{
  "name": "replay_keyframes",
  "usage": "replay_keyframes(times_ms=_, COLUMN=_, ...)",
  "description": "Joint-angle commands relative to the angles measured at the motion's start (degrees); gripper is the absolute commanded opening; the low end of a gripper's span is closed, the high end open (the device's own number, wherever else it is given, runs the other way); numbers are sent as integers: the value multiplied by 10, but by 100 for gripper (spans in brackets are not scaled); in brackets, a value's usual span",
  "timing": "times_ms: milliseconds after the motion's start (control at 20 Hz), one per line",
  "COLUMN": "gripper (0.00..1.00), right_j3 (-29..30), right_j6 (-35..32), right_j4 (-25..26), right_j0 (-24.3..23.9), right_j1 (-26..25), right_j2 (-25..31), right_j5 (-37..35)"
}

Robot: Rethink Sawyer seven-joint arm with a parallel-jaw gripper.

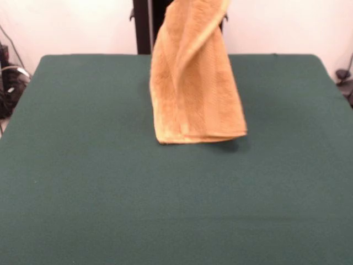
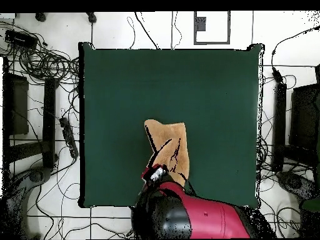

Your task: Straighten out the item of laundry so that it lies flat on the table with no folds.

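The orange-tan washcloth (image 1: 193,83) hangs twisted and folded from above the top edge of the front view. Its lower hem sits at or just above the dark green table (image 1: 83,176), near the far middle. In the overhead view the washcloth (image 2: 169,140) spreads away from the arm's end. My gripper (image 2: 156,171) is there, at the cloth's upper corner near the robot's side of the table (image 2: 125,94). It holds the cloth up, shut on it. The fingers themselves are above the top edge of the front view.
The red and black arm (image 2: 194,219) reaches in over the table's edge by the robot. Cables and dark equipment (image 2: 37,62) lie on the floor around the table. A black pedestal post (image 1: 142,26) stands behind the far edge.
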State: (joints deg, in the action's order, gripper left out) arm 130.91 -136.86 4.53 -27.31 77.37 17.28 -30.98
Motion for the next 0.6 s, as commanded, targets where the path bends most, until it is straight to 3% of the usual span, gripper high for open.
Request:
replay_keyframes(times_ms=50, gripper=0, right_j3=137, right_j6=149, right_j4=-33, right_j0=-14, right_j1=35, right_j2=60, right_j5=25)
replay_keyframes(times_ms=100, gripper=100, right_j3=146, right_j6=142, right_j4=-33, right_j0=-19, right_j1=31, right_j2=71, right_j5=49)
replay_keyframes(times_ms=600, gripper=100, right_j3=120, right_j6=97, right_j4=10, right_j0=-12, right_j1=3, right_j2=83, right_j5=73)
